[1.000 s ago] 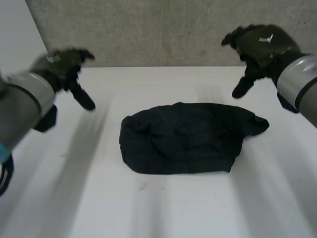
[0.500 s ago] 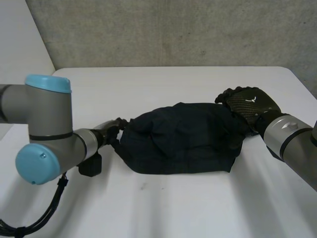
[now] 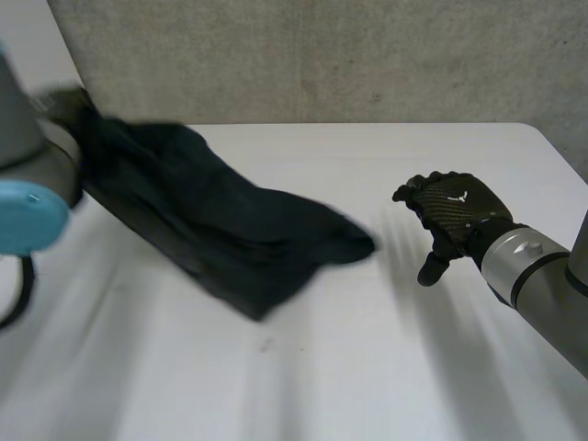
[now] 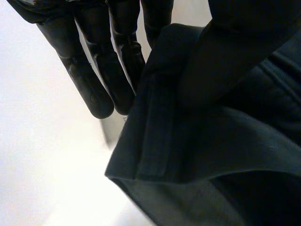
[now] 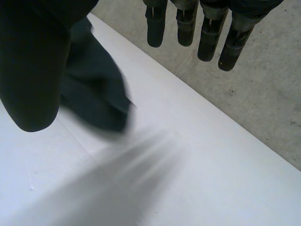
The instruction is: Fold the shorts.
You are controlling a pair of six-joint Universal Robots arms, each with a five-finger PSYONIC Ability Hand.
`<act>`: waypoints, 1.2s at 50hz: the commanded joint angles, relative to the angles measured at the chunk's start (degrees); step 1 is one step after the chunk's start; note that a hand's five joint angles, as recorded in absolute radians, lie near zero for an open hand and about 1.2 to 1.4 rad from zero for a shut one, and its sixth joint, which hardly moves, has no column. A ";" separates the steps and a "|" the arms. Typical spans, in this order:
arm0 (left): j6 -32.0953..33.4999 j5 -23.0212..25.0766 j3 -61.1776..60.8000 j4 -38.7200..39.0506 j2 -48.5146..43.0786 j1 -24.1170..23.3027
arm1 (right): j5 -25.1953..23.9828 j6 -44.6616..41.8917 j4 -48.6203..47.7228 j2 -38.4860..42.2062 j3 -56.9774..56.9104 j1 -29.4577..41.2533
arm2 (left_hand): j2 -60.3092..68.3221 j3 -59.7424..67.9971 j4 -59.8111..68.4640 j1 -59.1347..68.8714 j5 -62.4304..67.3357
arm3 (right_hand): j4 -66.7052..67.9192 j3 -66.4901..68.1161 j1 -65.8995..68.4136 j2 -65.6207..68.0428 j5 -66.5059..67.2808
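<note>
Your left robot hand (image 4: 89, 80) has one end of the shorts (image 3: 230, 230) pinched between its fingers and thumb, held up off the desk (image 3: 386, 367) near the far left corner. From there the cloth slopes down toward the middle of the desk. I can't tell if the low end touches the surface or hangs just above it.

My guess at why it's held like that: hoisting one end lets the bunched fabric hang and pull itself straighter, so you get something flatter to lay down before any fold.

Your right robot hand (image 3: 450, 207) hovers over the right side of the desk, fingers (image 5: 188, 28) straight and spread, holding nothing. It's near the loose end of the shorts but clearly apart from it. That looks like a sensible spot to me, out of the way of the swinging cloth but close enough to catch the free end.

As for progress, I'd say no fold is made yet, since the shorts hang as one rumpled strip. You'd probably want the right robot hand on that loose end next, then spread the shorts flat.
</note>
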 commanded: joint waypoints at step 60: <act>20.02 13.80 -14.51 -2.48 -0.99 -8.94 | 5.78 -0.26 -10.11 11.11 4.37 13.62 | -55.99 -55.35 -55.84 -50.01 -52.54 | 25.80 27.03 27.54 26.53 25.24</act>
